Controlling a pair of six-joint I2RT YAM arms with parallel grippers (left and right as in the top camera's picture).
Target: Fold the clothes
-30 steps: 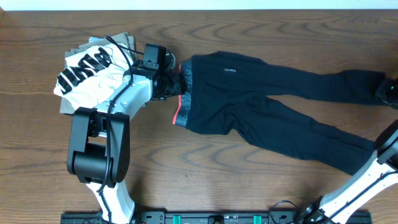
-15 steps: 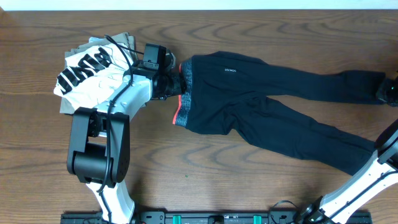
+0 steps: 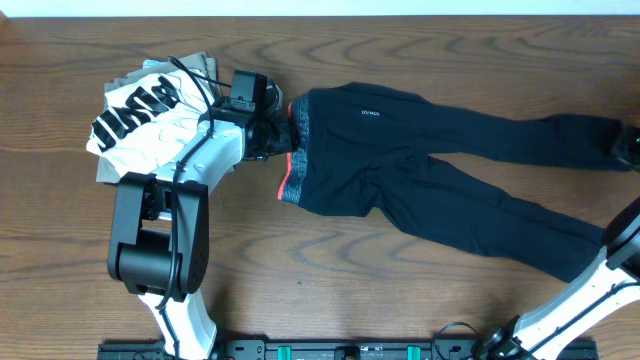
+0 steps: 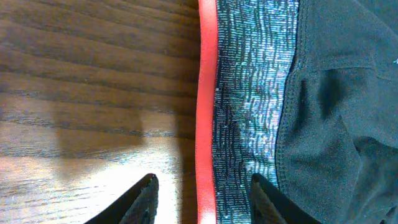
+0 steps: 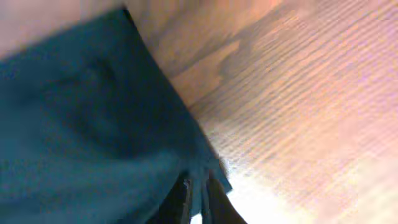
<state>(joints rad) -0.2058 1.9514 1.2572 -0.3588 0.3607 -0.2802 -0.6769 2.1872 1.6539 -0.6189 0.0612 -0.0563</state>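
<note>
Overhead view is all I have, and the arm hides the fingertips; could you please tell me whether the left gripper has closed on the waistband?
Observer: No. The left gripper is open, one finger over the bare table, the other over the grey waistband.
Operator: Thank you. What lies in the gap?
Observer: The coral-red trim runs straight between the fingers.
Operator: And on the other side, at the frame edge?
Observer: The right gripper is shut, pinching the edge of the pants just above the wood.
</note>
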